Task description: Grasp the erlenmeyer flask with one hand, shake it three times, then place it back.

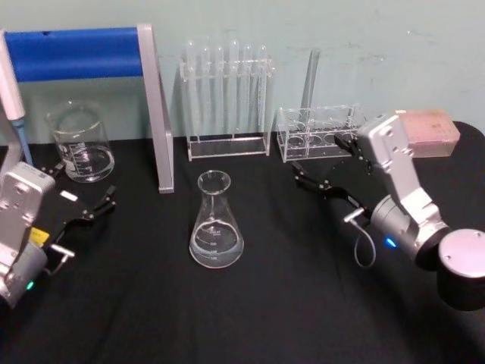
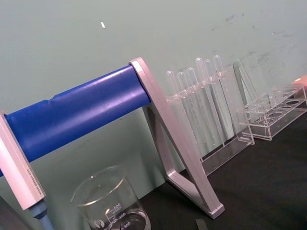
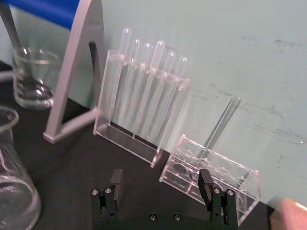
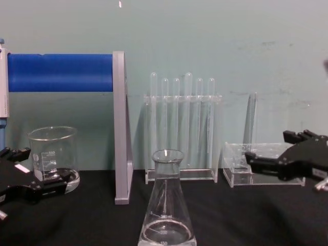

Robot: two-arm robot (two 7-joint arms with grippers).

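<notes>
Head view has the flask (image 1: 216, 222) standing upright on the black surface (image 1: 288, 303), its long axis vertical, neck and flared rim pointing up, wide base flat down. It sits between the two tools, apart from both, a little clear liquid in its base. The right tool (image 1: 327, 164) hovers to the flask's right and farther back, released, jaws spread with nothing between them, just before the low rack (image 1: 318, 133). The left tool (image 1: 83, 199) rests at the surface's left side, also released, close in front of the beaker (image 1: 79, 142).
</notes>
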